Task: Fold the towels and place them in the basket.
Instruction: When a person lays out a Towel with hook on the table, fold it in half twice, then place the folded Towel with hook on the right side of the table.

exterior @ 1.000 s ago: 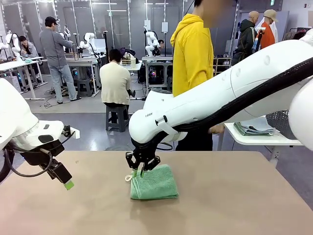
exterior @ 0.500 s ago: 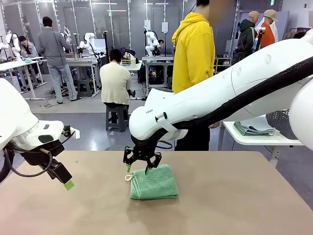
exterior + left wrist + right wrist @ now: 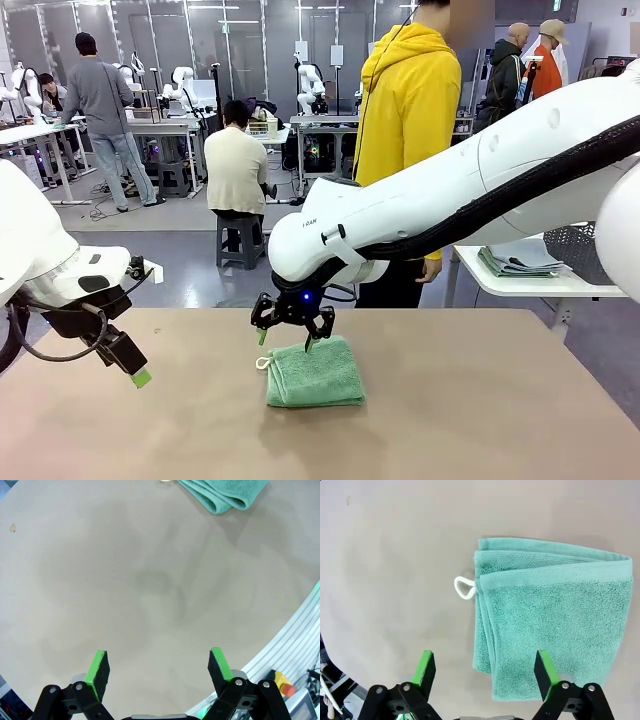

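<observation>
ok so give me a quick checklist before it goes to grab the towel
1. The green towel is folded and flat on the table: ok.
2. The right gripper is open: ok.
3. The right gripper is over the towel's loop-side edge: ok.
4. The left gripper is open and apart from the towel: ok.
5. The basket is within reach: cannot tell. It sits on a side table.

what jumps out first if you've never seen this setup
A folded mint green towel lies in the middle of the table, its white loop toward the robot's left. The right claw hangs open just above its far edge, on a white arm reaching in from the right. The left claw is open over bare table at the left.
</observation>
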